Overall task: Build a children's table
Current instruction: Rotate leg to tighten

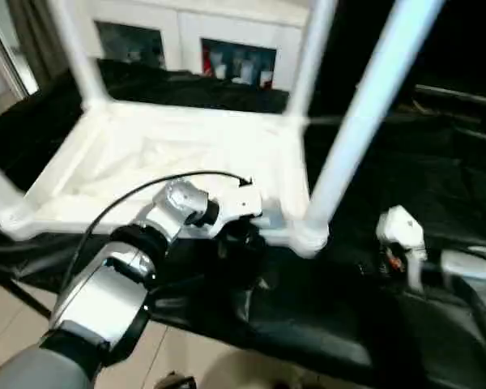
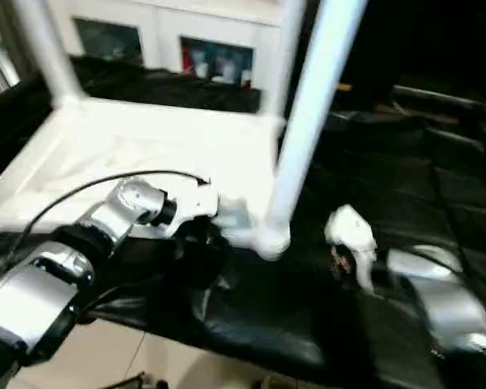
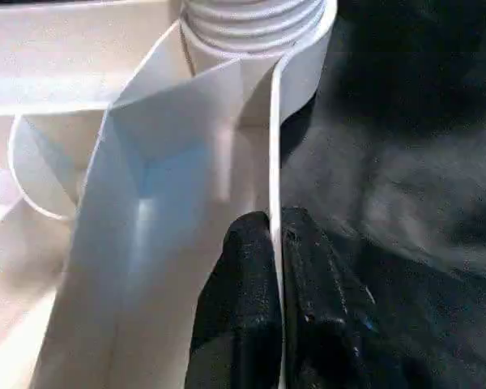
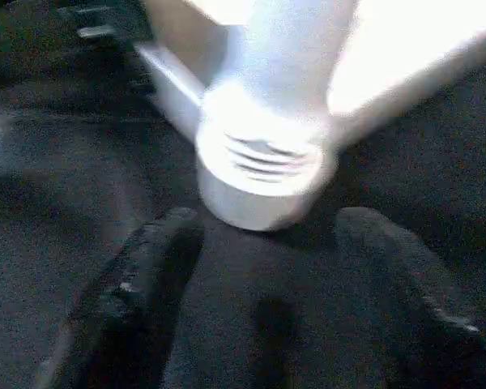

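Four legs stand up from the upturned children's table (image 1: 170, 154) on the black cloth (image 1: 308, 324). The left gripper (image 3: 274, 267) pinches the thin side rim of the top, probably steadying it. The right gripper (image 4: 267, 275), fingers spread and holding nothing, faces the near corner leg (image 1: 364, 121), likely to twist it.

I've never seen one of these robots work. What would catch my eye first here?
A white table top lies upside down on a black cloth, its legs sticking up. The left gripper pinches the top's thin near rim beside the near corner socket; the right gripper waits open just short of that socket.
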Controlling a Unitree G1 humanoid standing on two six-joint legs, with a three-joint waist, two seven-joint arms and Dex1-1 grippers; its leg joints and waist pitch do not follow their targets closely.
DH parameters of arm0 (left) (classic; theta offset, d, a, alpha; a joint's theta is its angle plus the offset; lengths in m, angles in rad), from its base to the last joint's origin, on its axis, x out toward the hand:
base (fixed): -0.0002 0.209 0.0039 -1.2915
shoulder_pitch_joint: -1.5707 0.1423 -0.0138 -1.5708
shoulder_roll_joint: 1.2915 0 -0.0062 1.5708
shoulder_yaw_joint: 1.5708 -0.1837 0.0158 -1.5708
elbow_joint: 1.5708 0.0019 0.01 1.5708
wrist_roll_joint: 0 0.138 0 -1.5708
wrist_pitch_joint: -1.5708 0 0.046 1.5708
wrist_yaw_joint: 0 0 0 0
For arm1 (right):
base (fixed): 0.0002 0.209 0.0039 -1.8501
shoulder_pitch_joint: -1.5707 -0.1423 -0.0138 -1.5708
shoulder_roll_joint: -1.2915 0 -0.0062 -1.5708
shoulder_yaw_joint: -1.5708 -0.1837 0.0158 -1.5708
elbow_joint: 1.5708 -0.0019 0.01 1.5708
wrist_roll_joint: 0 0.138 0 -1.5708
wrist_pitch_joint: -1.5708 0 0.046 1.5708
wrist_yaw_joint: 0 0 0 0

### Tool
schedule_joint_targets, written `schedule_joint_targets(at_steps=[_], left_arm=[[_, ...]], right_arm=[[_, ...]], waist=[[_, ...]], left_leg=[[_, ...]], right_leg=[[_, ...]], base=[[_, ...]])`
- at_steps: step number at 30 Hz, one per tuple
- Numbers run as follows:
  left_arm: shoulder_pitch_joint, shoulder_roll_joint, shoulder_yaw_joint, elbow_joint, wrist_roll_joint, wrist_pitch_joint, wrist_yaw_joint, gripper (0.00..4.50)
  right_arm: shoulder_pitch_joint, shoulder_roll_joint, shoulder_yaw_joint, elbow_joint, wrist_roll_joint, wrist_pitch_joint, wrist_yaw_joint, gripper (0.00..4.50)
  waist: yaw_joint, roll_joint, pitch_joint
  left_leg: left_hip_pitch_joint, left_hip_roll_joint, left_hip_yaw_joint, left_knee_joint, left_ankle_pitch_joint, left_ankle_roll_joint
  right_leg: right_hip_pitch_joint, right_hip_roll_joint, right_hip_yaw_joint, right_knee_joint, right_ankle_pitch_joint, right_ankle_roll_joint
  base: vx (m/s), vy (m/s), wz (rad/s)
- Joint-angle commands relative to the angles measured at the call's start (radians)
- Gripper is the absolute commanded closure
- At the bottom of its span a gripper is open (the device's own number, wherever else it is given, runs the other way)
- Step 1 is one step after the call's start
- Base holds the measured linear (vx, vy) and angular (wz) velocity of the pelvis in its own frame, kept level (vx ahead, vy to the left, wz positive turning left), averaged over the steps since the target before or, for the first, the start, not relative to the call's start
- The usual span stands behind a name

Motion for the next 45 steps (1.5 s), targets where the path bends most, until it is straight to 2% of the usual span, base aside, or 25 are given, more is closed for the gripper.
schedule_joint_targets(at_steps=[1,4,6,7,8,9,10,11,13,15,16,20,23,31,34,45], left_arm=[[0.063,-0.004,0.047,0.013,-0.046,0.013,0.076,4.50],[0.074,-0.007,0.051,0.002,-0.048,0.010,0.089,4.50],[0.124,-0.013,0.049,-0.060,-0.044,0.010,0.096,4.50],[0.124,-0.013,0.049,-0.060,-0.044,0.010,0.096,4.50],[0.145,-0.019,0.062,-0.096,-0.053,0.013,0.109,4.50],[0.145,-0.019,0.062,-0.096,-0.053,0.013,0.109,4.50],[0.149,-0.021,0.065,-0.102,-0.057,0.010,0.107,4.50],[0.154,-0.023,0.070,-0.111,-0.057,0.012,0.109,4.50],[0.168,-0.026,0.082,-0.133,-0.063,0.013,0.100,4.50],[0.175,-0.025,0.087,-0.148,-0.067,0.020,0.098,4.50],[0.175,-0.025,0.087,-0.148,-0.067,0.020,0.098,4.50],[0.200,-0.007,0.073,-0.199,-0.048,0.042,0.068,4.50],[0.207,0.006,0.058,-0.206,-0.030,0.045,0.054,4.50],[0.220,0.034,0.015,-0.231,0.009,0.056,-0.001,4.50],[0.217,0.039,0.007,-0.236,0.016,0.069,-0.016,4.50],[0.197,0.062,-0.003,-0.239,0.016,0.080,-0.070,4.50]], right_arm=[[-0.013,0.026,-0.029,0.034,-0.006,-0.035,-0.048,1.11],[-0.019,0.040,-0.030,0.050,-0.010,-0.049,-0.068,1.01],[-0.052,0.099,-0.041,0.103,-0.013,-0.082,-0.144,0.75],[-0.052,0.099,-0.041,0.103,-0.013,-0.082,-0.144,0.64],[-0.070,0.145,-0.047,0.107,0.030,-0.086,-0.131,0.60],[-0.070,0.145,-0.047,0.107,0.030,-0.086,-0.131,0.57],[-0.074,0.154,-0.045,0.108,0.039,-0.086,-0.122,0.51],[-0.078,0.161,-0.037,0.112,0.041,-0.095,-0.111,0.37],[-0.083,0.171,-0.006,0.109,0.041,-0.105,-0.067,0.17],[-0.086,0.174,0.006,0.113,0.041,-0.111,-0.044,0.09],[-0.086,0.174,0.006,0.113,0.041,-0.111,-0.044,0.04],[-0.125,0.180,0.029,0.176,-0.019,-0.134,-0.078,0.04],[-0.156,0.181,0.035,0.225,-0.053,-0.128,-0.116,0.04],[-0.217,0.201,0.039,0.299,-0.053,-0.114,-0.123,0.04],[-0.239,0.217,0.038,0.330,-0.042,-0.124,-0.102,0.04],[-0.271,0.229,0.045,0.392,-0.047,-0.146,-0.059,1.00]], waist=[[0.012,-0.033,-0.064],[0.007,-0.029,-0.063],[0.004,-0.040,-0.064],[0.005,-0.036,-0.065],[0.002,-0.037,-0.065],[0.002,-0.034,-0.065],[0.001,-0.037,-0.065],[0.003,-0.031,-0.066],[0.005,-0.035,-0.067],[0.006,-0.033,-0.066],[0.006,-0.036,-0.066],[-0.002,-0.037,-0.066],[-0.004,-0.039,-0.066],[-0.003,-0.039,-0.070],[-0.003,-0.037,-0.068],[-0.005,-0.039,-0.067]], left_leg=[[0.001,0.009,-0.011,-0.059,-0.195,0.070],[0.000,0.008,-0.010,-0.059,-0.191,0.091],[-0.004,0.009,-0.011,-0.061,-0.183,0.091],[-0.002,0.011,-0.011,-0.061,-0.183,0.090],[0.001,0.012,-0.010,-0.061,-0.195,0.093],[0.001,0.013,-0.010,-0.062,-0.198,0.095],[0.001,0.013,-0.010,-0.062,-0.197,0.098],[0.004,0.018,-0.010,-0.064,-0.196,0.102],[0.004,0.019,-0.008,-0.064,-0.187,0.106],[0.003,0.019,-0.007,-0.064,-0.184,0.110],[0.002,0.019,-0.007,-0.064,-0.182,0.110],[0.003,0.020,-0.010,-0.070,-0.219,0.080],[0.004,0.020,-0.009,-0.071,-0.222,0.069],[0.004,0.021,-0.006,-0.068,-0.186,0.082],[0.007,0.022,-0.007,-0.070,-0.202,0.075],[0.007,0.023,-0.007,-0.072,-0.217,0.064]], right_leg=[[0.058,-0.055,0.025,-0.088,-0.312,-0.186],[0.054,-0.052,0.024,-0.093,-0.329,-0.169],[0.052,-0.054,0.022,-0.091,-0.367,-0.155],[0.052,-0.056,0.022,-0.091,-0.368,-0.157],[0.048,-0.055,0.023,-0.093,-0.373,-0.156],[0.048,-0.056,0.023,-0.092,-0.370,-0.159],[0.048,-0.055,0.023,-0.091,-0.363,-0.160],[0.045,-0.054,0.026,-0.088,-0.330,-0.172],[0.045,-0.054,0.027,-0.084,-0.292,-0.187],[0.046,-0.056,0.027,-0.083,-0.278,-0.191],[0.047,-0.057,0.027,-0.083,-0.276,-0.189],[0.044,-0.058,0.026,-0.088,-0.329,-0.174],[0.043,-0.058,0.029,-0.090,-0.328,-0.172],[0.047,-0.057,0.031,-0.077,-0.214,-0.209],[0.046,-0.058,0.031,-0.079,-0.233,-0.214],[0.046,-0.059,0.032,-0.080,-0.241,-0.217]], base=[[0.000,0.000,0.00],[0.000,0.000,0.00],[0.000,0.000,0.00],[0.000,0.000,0.00],[0.000,0.000,0.00],[0.000,0.000,0.00],[0.000,0.000,0.00],[0.000,0.000,0.00],[0.000,0.000,0.00],[0.000,0.000,0.00],[0.000,0.000,0.00],[0.000,0.000,0.00],[0.000,0.000,0.00],[0.000,0.000,0.00],[0.000,0.000,0.00],[0.000,0.000,0.00]])
